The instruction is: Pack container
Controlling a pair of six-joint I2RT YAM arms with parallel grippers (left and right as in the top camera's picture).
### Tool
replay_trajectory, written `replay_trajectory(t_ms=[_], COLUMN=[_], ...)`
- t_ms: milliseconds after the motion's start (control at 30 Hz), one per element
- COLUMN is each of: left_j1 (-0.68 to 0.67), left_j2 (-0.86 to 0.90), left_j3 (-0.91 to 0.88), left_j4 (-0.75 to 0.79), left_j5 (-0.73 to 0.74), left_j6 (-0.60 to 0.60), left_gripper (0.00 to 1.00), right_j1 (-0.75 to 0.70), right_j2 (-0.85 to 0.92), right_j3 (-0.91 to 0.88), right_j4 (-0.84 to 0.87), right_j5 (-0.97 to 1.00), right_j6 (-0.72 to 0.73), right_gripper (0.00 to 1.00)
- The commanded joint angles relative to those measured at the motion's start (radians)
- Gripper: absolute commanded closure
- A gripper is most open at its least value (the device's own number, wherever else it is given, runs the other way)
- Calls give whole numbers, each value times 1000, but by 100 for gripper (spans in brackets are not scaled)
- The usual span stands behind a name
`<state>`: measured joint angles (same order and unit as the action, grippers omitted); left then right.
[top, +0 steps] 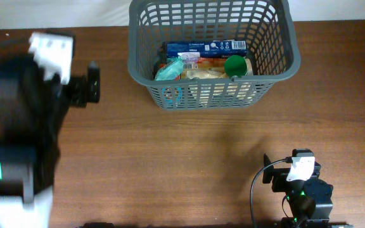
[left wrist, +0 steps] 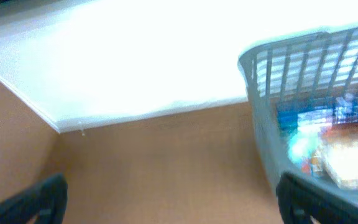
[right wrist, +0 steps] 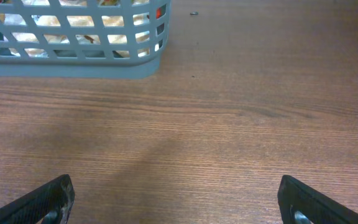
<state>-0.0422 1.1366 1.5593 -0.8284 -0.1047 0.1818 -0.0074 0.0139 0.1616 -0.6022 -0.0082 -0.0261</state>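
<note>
The grey slotted container (top: 277, 66) stands at the back middle of the table. It holds a blue box (top: 204, 46), a teal packet (top: 170, 69), a green round item (top: 236, 64) and pale packets. My left gripper (top: 92, 83) is open and empty, left of the container, and the arm looks blurred. The left wrist view shows the container (left wrist: 257, 81) at its right and bare table between the fingers (left wrist: 169, 199). My right gripper (top: 272, 171) is open and empty at the front right. The right wrist view shows the container's wall (right wrist: 73, 65) far ahead at the upper left.
The table is brown wood (top: 189, 145). A white surface (left wrist: 154, 56) lies beyond the table's back edge. A black cable (top: 255, 190) runs by the right arm base.
</note>
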Motion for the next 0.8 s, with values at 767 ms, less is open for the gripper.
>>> replay_trajectory(t_ms=[767], left_j1=[23], left_j2=[-1011], left_j3=[-1356], left_j4=[792], left_j5=[3], left_j6=[-9], left_gripper=[1], right_j1=[6], right_j2=[-11], right_j3=[-7], right_j4=[1], right_j5=[-6], right_j6=[7], right_gripper=[1])
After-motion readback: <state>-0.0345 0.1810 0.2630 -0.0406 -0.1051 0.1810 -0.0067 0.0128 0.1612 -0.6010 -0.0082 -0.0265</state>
